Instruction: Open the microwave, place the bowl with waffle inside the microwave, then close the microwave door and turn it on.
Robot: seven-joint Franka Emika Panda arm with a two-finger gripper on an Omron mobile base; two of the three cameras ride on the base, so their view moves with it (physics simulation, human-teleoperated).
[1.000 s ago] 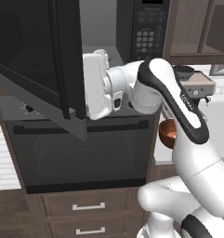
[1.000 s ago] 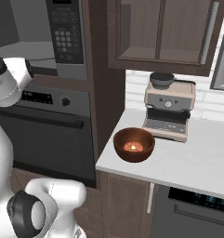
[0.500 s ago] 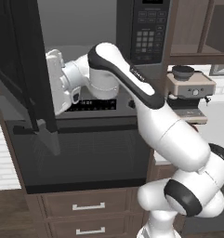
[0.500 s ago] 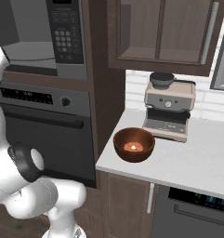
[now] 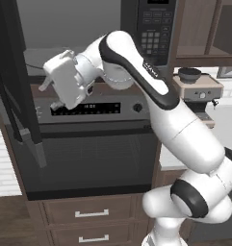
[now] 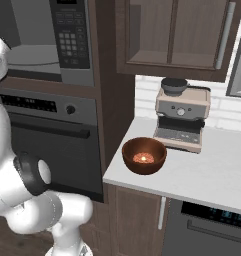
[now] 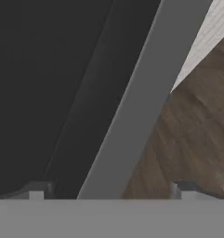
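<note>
In the kitchen wall, the microwave (image 5: 88, 43) stands open, its microwave door (image 5: 14, 86) swung far left. The gripper (image 7: 108, 188), jaws apart and empty, faces the door's frame. The bowl (image 6: 144, 155) with the waffle (image 6: 143, 158) waits on the counter (image 6: 212, 175), ready for pickup.

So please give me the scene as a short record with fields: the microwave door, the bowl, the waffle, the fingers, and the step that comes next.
microwave door: swung open to the left, pale inside of the microwave exposed
bowl: on the white counter, in front of the coffee machine
waffle: inside the bowl
fingers: spread apart, nothing between them, facing the door's grey frame
next step: probably go over to the bowl
</note>
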